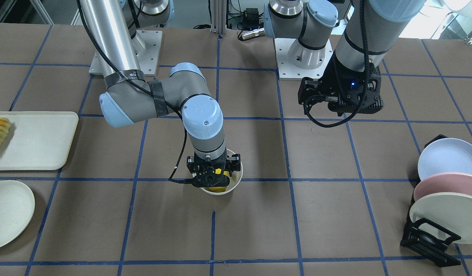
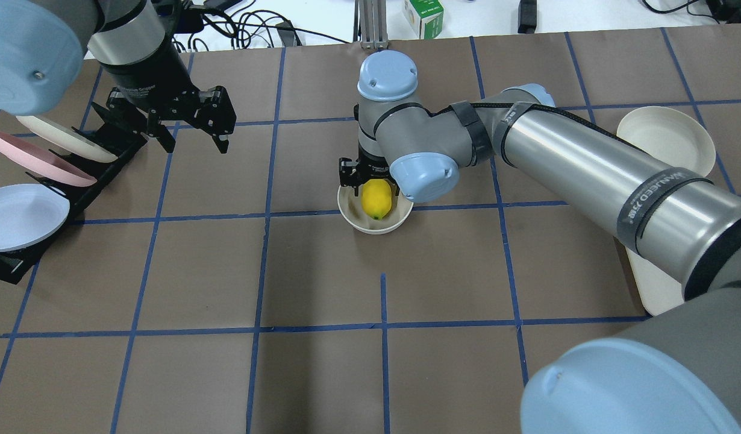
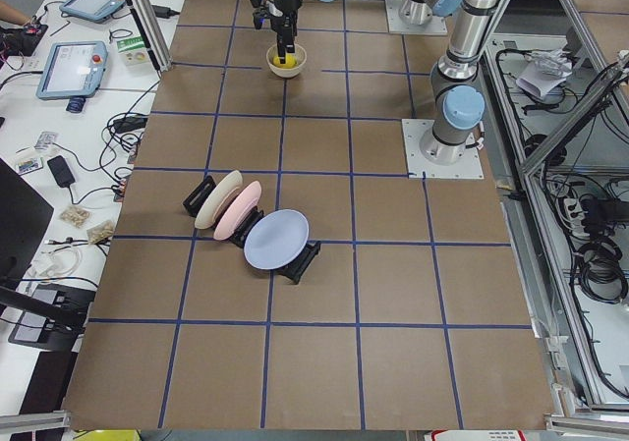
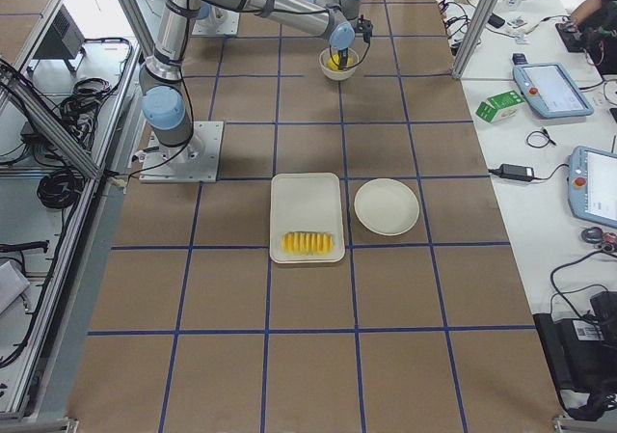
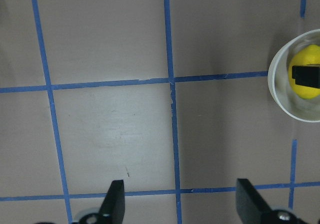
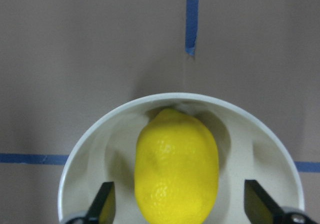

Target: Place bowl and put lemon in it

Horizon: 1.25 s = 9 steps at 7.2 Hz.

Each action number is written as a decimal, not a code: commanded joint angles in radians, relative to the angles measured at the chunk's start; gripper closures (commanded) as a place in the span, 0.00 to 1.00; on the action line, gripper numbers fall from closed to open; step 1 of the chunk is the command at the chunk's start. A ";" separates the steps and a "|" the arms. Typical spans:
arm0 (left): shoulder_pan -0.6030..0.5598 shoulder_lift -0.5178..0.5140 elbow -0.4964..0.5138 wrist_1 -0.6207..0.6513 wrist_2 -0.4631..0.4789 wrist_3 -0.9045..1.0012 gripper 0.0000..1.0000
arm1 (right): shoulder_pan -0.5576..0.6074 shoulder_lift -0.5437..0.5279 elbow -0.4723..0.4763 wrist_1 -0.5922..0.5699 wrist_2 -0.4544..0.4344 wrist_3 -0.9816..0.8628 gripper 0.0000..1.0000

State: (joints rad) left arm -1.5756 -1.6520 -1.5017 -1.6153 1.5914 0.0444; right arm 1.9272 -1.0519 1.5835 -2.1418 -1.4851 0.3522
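Right fingers (image 6: 103, 202) spread wide astride the lemon (image 6: 176, 169) lying in the bowl (image 6: 112, 139); left fingers (image 5: 116, 198) spread above the table (image 5: 110, 129).

Left and right jaws apart

Glossy off-white bowl (image 6: 252, 151), finely dimpled yellow lemon (image 6: 176, 169), matt brown paper-like table covering (image 2: 196, 271), smooth blue tape (image 2: 382, 301)
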 commanded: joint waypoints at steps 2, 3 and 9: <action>0.000 0.003 0.000 0.000 -0.001 0.000 0.21 | -0.055 -0.097 0.000 0.049 -0.003 -0.008 0.00; 0.000 0.003 0.000 0.000 0.001 0.002 0.21 | -0.112 -0.162 -0.005 0.110 -0.030 -0.037 0.00; 0.006 0.003 -0.002 -0.002 0.004 0.014 0.21 | -0.390 -0.446 0.012 0.338 -0.037 -0.231 0.00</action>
State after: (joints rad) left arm -1.5703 -1.6487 -1.5033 -1.6157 1.5937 0.0561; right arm 1.5594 -1.4414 1.5913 -1.8368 -1.5217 0.1234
